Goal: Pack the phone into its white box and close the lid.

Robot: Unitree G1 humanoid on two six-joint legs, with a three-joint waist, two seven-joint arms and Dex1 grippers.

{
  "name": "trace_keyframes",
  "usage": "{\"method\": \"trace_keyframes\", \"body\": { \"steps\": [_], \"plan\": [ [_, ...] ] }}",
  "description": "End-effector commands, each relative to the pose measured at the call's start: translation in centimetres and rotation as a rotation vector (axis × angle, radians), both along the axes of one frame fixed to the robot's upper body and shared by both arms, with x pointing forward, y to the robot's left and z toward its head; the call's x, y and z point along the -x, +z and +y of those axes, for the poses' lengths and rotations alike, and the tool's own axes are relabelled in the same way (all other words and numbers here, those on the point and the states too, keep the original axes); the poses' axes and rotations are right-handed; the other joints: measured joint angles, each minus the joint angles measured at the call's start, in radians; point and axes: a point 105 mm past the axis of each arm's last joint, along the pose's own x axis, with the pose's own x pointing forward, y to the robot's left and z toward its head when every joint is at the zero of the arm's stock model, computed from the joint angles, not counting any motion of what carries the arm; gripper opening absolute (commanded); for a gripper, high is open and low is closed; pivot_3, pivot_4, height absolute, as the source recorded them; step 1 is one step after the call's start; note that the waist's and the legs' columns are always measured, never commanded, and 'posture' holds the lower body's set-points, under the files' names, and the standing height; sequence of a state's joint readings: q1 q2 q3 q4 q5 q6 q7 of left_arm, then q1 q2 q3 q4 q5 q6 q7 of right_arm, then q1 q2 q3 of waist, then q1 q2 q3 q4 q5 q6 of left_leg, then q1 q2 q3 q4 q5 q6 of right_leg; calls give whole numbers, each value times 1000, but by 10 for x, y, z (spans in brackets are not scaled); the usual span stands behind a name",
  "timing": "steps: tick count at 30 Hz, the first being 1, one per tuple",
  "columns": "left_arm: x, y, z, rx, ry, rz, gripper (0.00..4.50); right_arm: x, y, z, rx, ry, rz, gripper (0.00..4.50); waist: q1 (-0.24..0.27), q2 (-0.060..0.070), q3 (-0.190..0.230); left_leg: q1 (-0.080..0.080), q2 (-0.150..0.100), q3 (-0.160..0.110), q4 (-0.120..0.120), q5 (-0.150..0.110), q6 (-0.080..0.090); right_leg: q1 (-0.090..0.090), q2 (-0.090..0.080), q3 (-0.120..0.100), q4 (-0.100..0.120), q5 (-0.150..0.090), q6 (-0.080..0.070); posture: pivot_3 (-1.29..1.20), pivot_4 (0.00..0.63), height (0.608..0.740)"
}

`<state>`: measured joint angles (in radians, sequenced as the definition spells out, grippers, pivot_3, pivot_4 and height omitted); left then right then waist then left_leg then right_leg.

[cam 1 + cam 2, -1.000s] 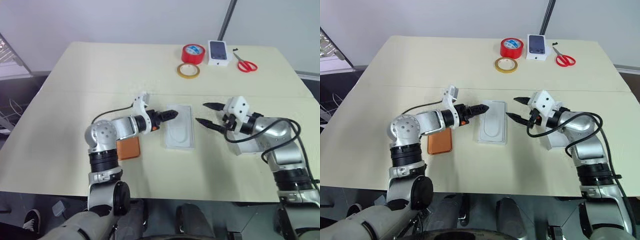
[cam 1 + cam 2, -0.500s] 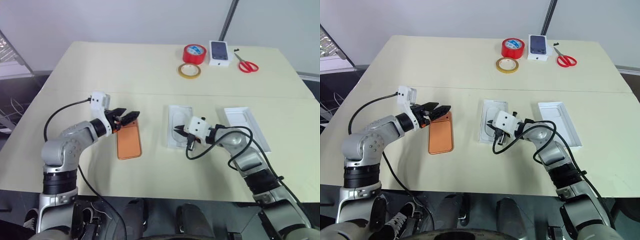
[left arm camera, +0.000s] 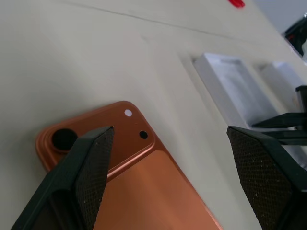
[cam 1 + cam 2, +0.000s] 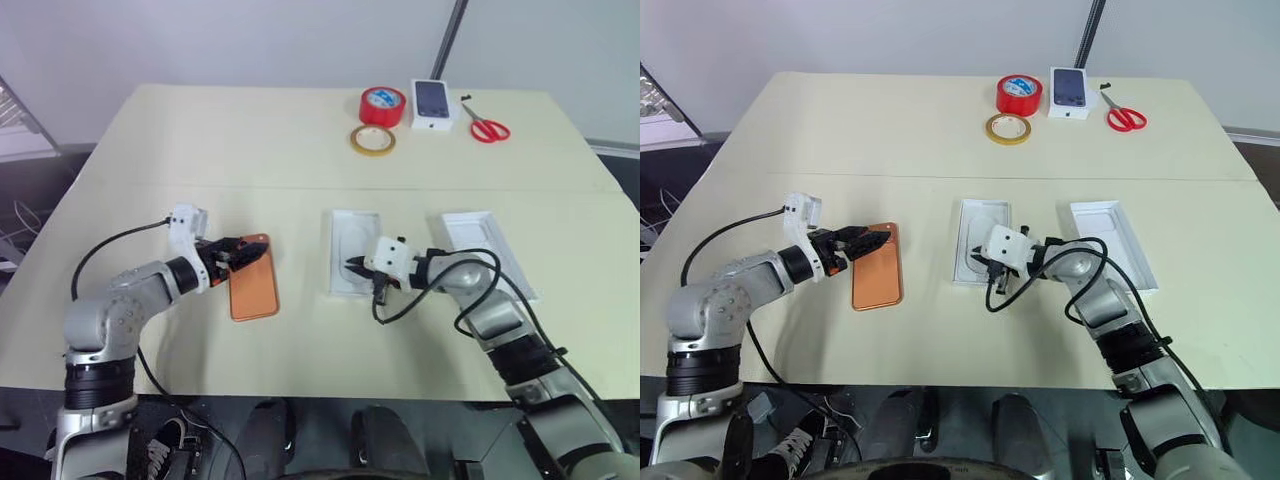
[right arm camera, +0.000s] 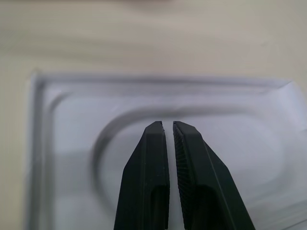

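Left eye view: phone [image 4: 254,291] flat on tabletop [image 4: 300,150], back up, lens cluster at far end, left of centre. Left end effector [image 4: 252,253] spread wide, hovering over phone's lens corner, gripping nothing. Insert [image 4: 354,265] with oval recess just right of phone, at centre. Right end effector [image 4: 356,266] pinched nearly shut over insert's recess, nothing visibly between fingers [image 5: 189,158]. White box [image 4: 484,252] open and lying right of insert, partly behind right arm. At far edge: red tape roll [image 4: 384,104], yellow tape ring [image 4: 372,140], small box with phone picture [image 4: 432,103], red scissors [image 4: 488,127].
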<state>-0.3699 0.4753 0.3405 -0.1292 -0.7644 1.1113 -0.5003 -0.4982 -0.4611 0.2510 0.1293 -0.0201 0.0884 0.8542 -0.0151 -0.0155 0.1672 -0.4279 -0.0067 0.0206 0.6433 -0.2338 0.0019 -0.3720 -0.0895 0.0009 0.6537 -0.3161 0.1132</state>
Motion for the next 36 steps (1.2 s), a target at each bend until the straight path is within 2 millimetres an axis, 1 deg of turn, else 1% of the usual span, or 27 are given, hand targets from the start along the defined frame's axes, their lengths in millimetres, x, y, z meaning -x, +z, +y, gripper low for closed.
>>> {"method": "trace_keyframes", "body": {
  "steps": [1,2,4,6,9,11,12,14,16,19,23,26,28,31,36],
  "plan": [
    [9,12,23,93,37,73,3962,-4,47,13,-140,14,-89,381,-4,0,0,0,0,0,0,0,0,0,0,0,0,0,0,0,150,728],
    [13,8,28,112,42,126,3962,0,48,22,-136,44,-89,381,-5,0,0,0,0,0,0,0,0,-1,1,0,0,0,0,0,150,728],
    [18,4,37,92,67,156,3962,8,47,39,-133,96,-78,381,-4,0,0,0,1,0,-1,0,0,-1,2,-1,0,0,0,0,150,728],
    [22,-2,41,68,89,187,3962,13,45,53,-108,134,-87,381,-4,0,0,0,1,0,-1,0,0,-1,2,-1,0,0,0,0,150,728],
    [28,-9,35,44,78,212,3962,17,32,73,-21,180,-52,381,1,0,0,0,0,0,-1,0,-1,-1,1,0,1,0,0,0,150,728],
    [30,-12,30,57,72,229,3962,16,22,82,49,188,-16,381,3,0,0,0,0,0,0,0,-1,-2,0,0,1,0,0,0,150,728],
    [30,-16,29,40,79,243,3962,13,15,83,109,185,-10,381,3,0,0,0,0,0,0,0,-1,-2,0,0,1,0,0,0,150,728],
    [29,-21,28,17,91,257,3962,10,8,84,174,177,-10,381,3,0,0,1,0,0,0,0,-1,-2,0,0,1,0,0,0,150,728],
    [28,-28,26,39,114,278,3962,10,-2,89,230,202,16,381,2,0,0,1,0,-1,-1,0,-1,-3,0,-1,0,0,0,0,150,728],
    [29,-35,20,73,124,317,3962,9,-6,97,241,205,57,381,3,0,0,2,-1,-1,-1,0,-1,-2,-1,-1,0,0,0,0,150,728],
    [31,-49,5,69,118,359,3962,0,-20,101,309,173,52,381,2,2,-3,3,-1,-1,-1,0,-1,-1,-1,-1,0,0,0,0,150,728],
    [31,-52,-5,63,98,379,3962,0,-19,109,264,165,81,381,4,3,-5,4,-1,-1,-1,0,-2,-1,-1,-1,0,0,0,0,150,728],
    [31,-55,-11,54,82,390,3962,1,-20,111,264,170,82,381,4,4,-6,4,-2,-1,-1,-1,-3,0,-2,-1,0,0,0,0,150,728],
    [28,-59,-26,64,47,405,3962,2,-26,109,295,177,63,381,5,7,-9,5,-3,-1,-1,-1,-4,0,-2,-1,0,0,0,0,150,728],
    [20,-57,-42,78,15,402,3962,3,-24,108,276,175,74,381,10,7,-9,6,-4,-1,-1,-2,-4,2,-2,-2,0,0,0,0,150,728]
  ]
}}
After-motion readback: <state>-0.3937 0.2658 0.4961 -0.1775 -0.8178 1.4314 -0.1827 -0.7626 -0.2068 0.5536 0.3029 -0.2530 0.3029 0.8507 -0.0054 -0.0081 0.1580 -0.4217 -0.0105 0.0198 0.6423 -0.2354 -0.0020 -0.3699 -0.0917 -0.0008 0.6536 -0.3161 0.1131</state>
